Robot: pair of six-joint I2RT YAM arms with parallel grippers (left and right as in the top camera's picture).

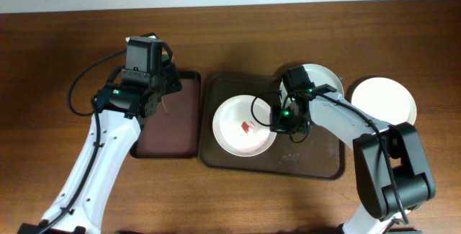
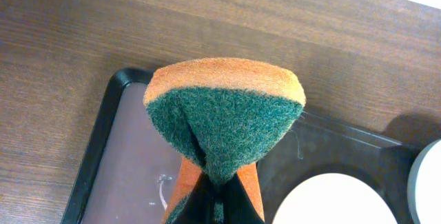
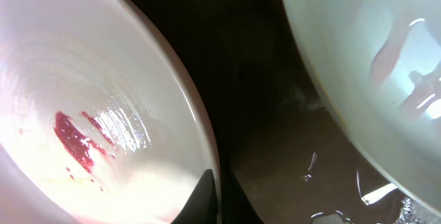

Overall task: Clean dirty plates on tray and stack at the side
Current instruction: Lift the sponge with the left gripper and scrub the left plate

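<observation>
A white plate (image 1: 243, 126) with a red smear (image 3: 76, 138) lies on the left half of the brown tray (image 1: 302, 165). My right gripper (image 1: 277, 122) is shut on this plate's right rim, one finger inside and one outside (image 3: 217, 196). A second plate (image 1: 324, 75) sits at the tray's back right, partly under the right arm. A third plate (image 1: 383, 101) lies on the table to the right of the tray. My left gripper (image 2: 219, 200) is shut on a folded orange and green cloth (image 2: 224, 114), held above the small dark tray (image 1: 169, 129).
The small dark tray (image 2: 131, 169) lies just left of the brown tray (image 2: 331, 148), their edges nearly touching. The right arm crosses the brown tray's right half. Wooden table surface surrounds both trays.
</observation>
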